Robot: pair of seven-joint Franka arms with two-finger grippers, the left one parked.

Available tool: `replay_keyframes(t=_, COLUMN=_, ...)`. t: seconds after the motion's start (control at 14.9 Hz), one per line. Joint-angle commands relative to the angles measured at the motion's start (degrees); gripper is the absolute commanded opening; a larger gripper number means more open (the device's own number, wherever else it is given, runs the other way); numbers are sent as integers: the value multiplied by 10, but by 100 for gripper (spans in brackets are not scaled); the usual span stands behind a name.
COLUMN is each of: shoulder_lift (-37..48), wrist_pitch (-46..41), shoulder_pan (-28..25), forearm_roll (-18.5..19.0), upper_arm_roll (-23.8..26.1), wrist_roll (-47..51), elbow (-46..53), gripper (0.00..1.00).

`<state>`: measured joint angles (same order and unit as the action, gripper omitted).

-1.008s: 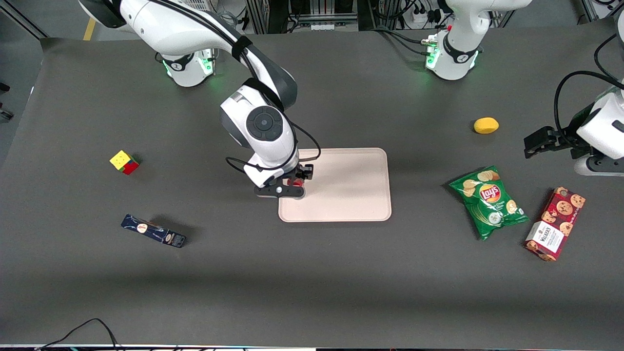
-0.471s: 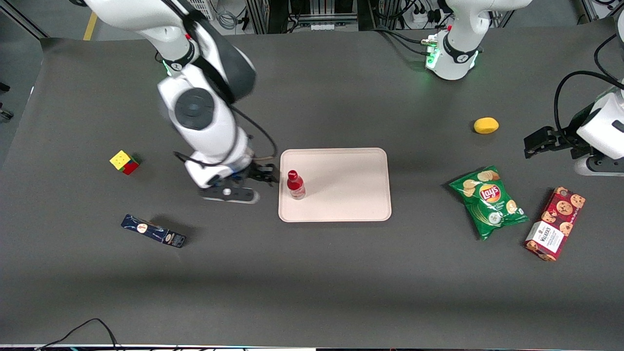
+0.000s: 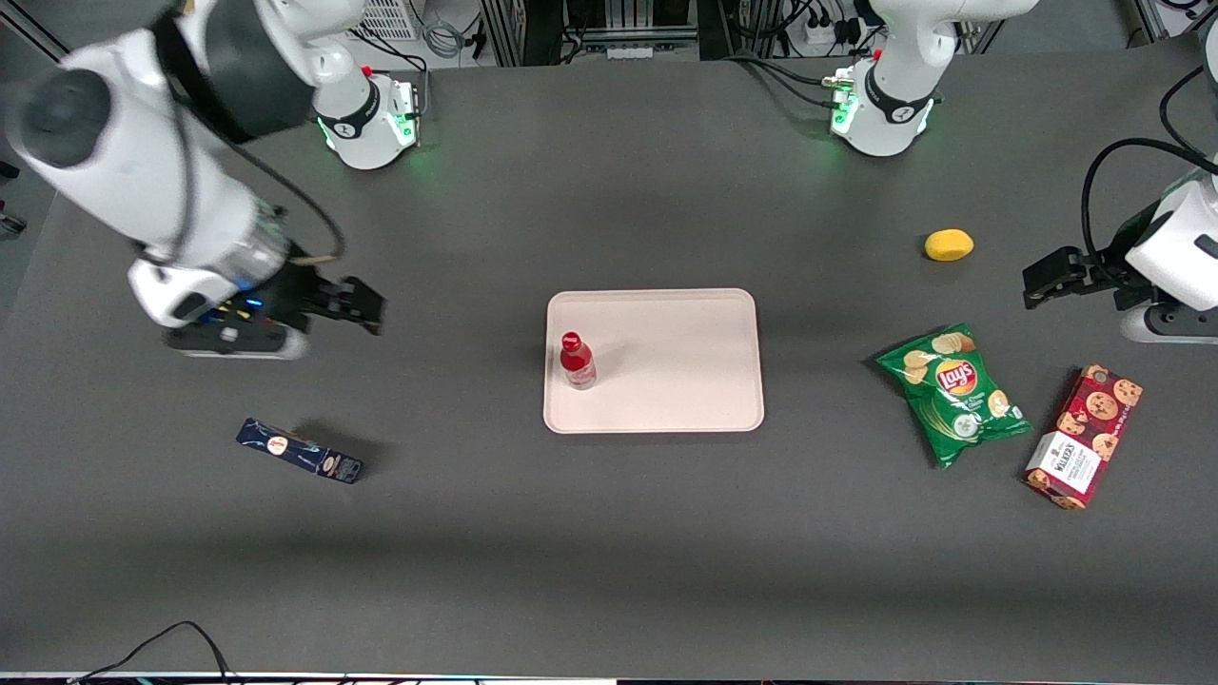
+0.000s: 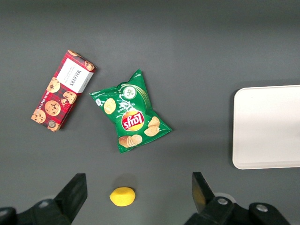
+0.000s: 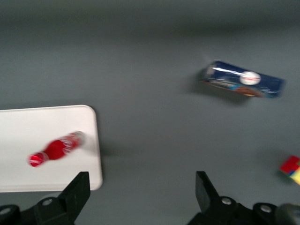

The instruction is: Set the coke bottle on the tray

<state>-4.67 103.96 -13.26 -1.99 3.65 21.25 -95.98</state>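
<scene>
Table (image 3: 609, 552): a wide dark grey surface that carries everything else.

Working arm: half a second ago it was just beside the tray's edge; now it has swung well away, toward its own end of the table and high above it. One second ago it was over the tray with the bottle between its fingers.

Tray (image 3: 685, 381): the pale pinkish-beige tray lies flat in the middle of the table, in the same place as in both earlier pictures.

Gripper (image 3: 357, 304): it hangs in the air well apart from the tray, with nothing in it. In the right wrist view its two fingers (image 5: 77, 192) are spread wide, and only bare table shows between them.

Blue box (image 3: 300, 450): the dark blue oblong box lies on the table, nearer to the front camera than the gripper, unmoved.

Coke bottle (image 3: 577, 361): it stands upright on the tray, close to the rim on the working arm's side, and did not shift after the release. The right wrist view shows the coke bottle (image 5: 56, 148) fully inside the rim.

Meaning for the task: I judge the placing as done, since the bottle rests alone on the tray and the arm is retreating.
</scene>
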Motion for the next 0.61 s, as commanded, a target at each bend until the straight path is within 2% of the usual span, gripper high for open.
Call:
replay_keyframes(t=0.0, shoulder_lift=104, wrist_pitch=-10, shoulder_pan=-1, forearm_roll=-20, upper_arm_roll=-80, wrist_roll=-97, elbow=-102, gripper=100)
replay_keyframes(t=0.34, shoulder_lift=135, wrist_pitch=-41, shoulder_pan=0, forearm_roll=-10, upper_arm_roll=-155, wrist_roll=-183, elbow=-113, gripper=100)
replay_keyframes(t=0.54, shoulder_lift=127, wrist_pitch=-41, shoulder_pan=0, forearm_roll=36, upper_arm_roll=-157, wrist_roll=-184, elbow=-98, gripper=100)
